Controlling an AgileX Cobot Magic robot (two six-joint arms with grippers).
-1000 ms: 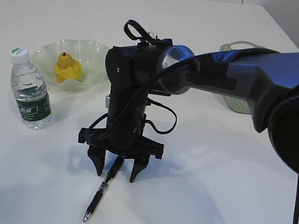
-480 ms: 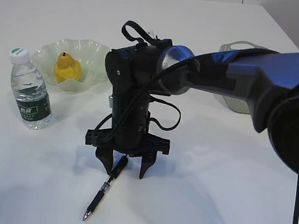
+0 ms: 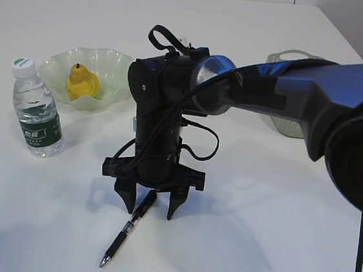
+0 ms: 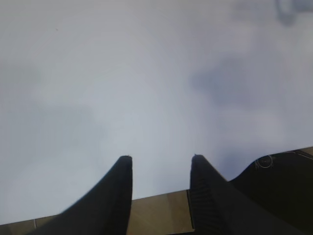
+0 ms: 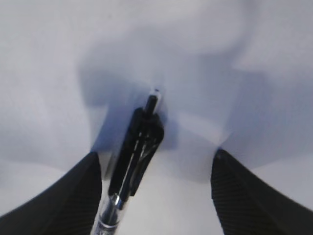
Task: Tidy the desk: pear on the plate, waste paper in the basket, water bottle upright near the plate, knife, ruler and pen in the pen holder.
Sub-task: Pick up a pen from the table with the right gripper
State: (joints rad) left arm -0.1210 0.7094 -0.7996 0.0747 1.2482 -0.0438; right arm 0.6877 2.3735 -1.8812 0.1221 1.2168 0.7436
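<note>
Black pen (image 3: 126,229) lying flat on desk (image 3: 255,235), clip end sitting between the right gripper's (image 3: 147,208) spread, empty jaws. Likely light, stiff, slippery, rolling; gripping across the barrel looks best.

Bright even overhead light, soft grey shadows around the pen (image 3: 125,230), wrist views blurry, close fingertips (image 5: 73,196) unfocused

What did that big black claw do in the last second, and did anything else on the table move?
The right gripper shifted slightly right, so its open jaws now straddle the clip end of the pen. It has not closed on it. The pen's clip end moved slightly right too; the water bottle, pear and plate stayed put.
</note>
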